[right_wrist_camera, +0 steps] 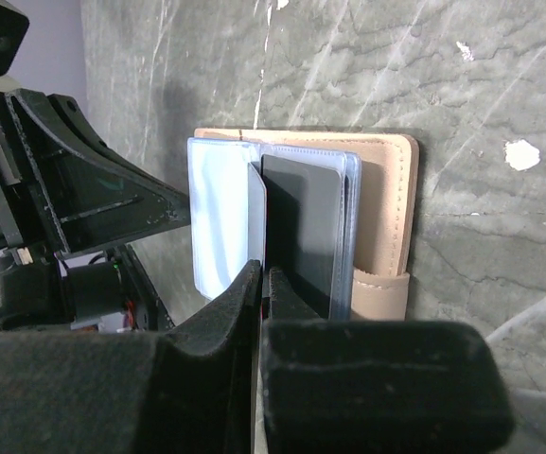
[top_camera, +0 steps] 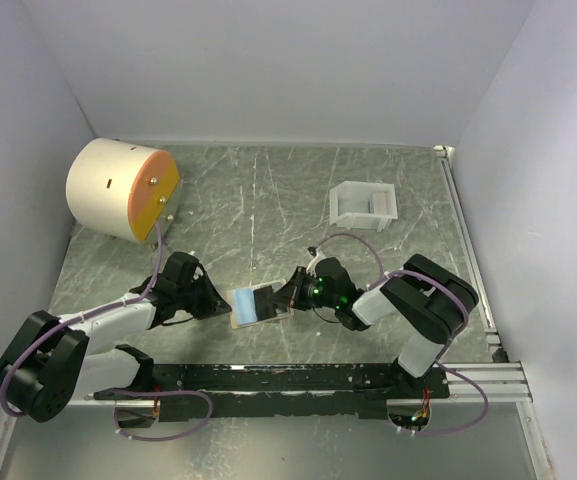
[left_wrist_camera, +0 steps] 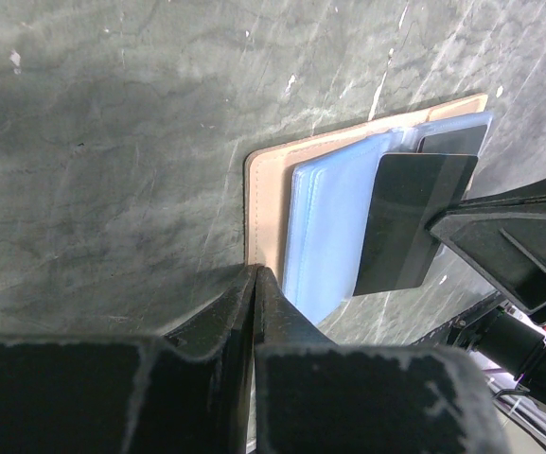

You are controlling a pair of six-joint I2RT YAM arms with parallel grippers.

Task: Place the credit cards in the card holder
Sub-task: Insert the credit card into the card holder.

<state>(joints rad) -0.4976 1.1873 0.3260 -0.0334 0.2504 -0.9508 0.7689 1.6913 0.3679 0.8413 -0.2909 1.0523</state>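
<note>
**Card insertion, step in progress.** Near the middle of the table (top_camera: 268, 190), just beyond the arms' bases, the card holder (left_wrist_camera: 268, 180) lies open and flat. Its tan cover is down and its pale blue pockets are fanned upward.

- **Left side:** The left fingers (left_wrist_camera: 235, 322) are together, with their tips touching the left edge of the tan cover. They appear to pin it to the table; whether they also pinch the leather cannot be told.
- **Right side:** The right fingers (right_wrist_camera: 225, 312) are clamped on the outer edge of a dark credit card (left_wrist_camera: 410, 218). The card is held over the blue pockets with its leading edge among the sleeves. Whether it has entered a pocket mouth is unclear.
- **In the holder:** A second dark card (right_wrist_camera: 301, 227) sits inside a clear sleeve just beside the held one.

**Judged step:** feeding the held card into a pocket.

**Next move:** The leading edge must find a sleeve mouth and slide leftward in line with it, while the left fingers brace the cover against that push. Release should wait until most of the card is inside.

**Farther back**, well apart from the work, are a white tray (top_camera: 340, 205) on the right and a cream cylinder (top_camera: 108, 185) with an orange face at the far left.
</note>
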